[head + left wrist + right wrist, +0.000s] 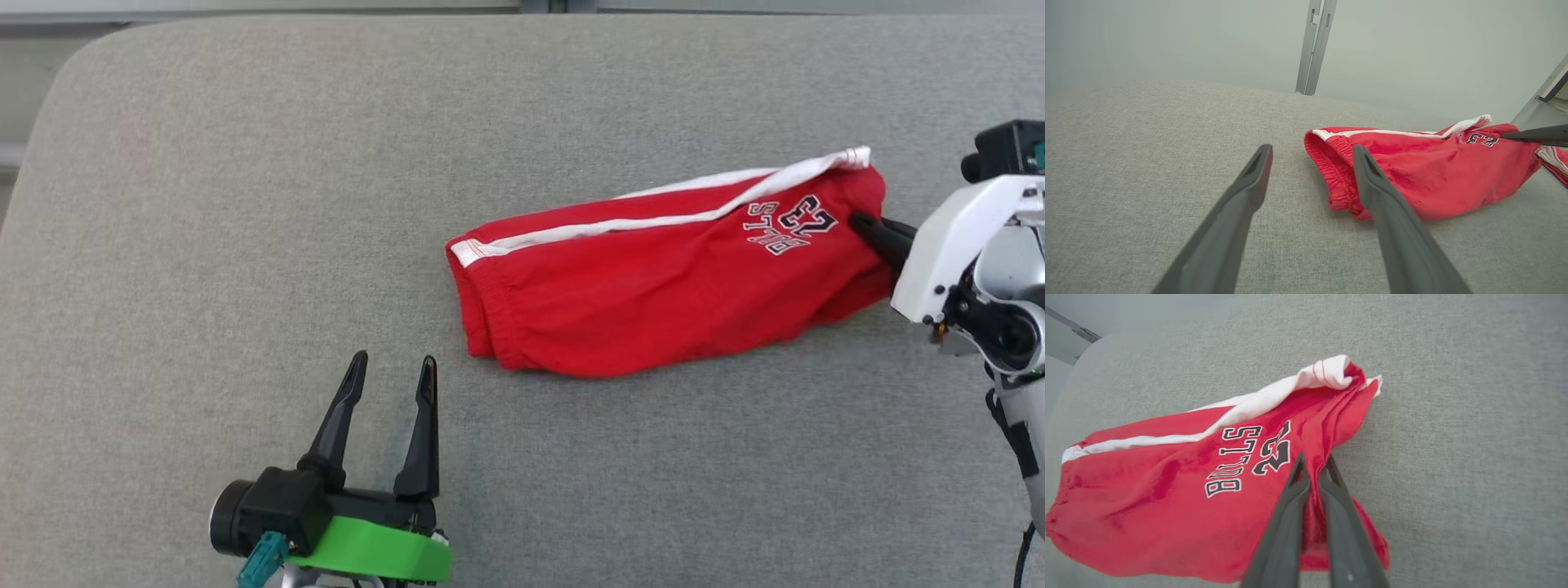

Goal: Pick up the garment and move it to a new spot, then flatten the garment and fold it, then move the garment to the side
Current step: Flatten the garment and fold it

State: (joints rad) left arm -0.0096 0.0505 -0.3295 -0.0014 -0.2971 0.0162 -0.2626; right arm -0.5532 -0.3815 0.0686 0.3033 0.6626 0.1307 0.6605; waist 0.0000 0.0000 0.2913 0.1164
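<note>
The left pincer is wide open at the near left of the grey worktop. It holds nothing and is a little way from the red shorts. The shorts lie long from left to right. The right pincer is nearer, pinched shut on the cloth at their right end. I think it should do the lifting.
</note>
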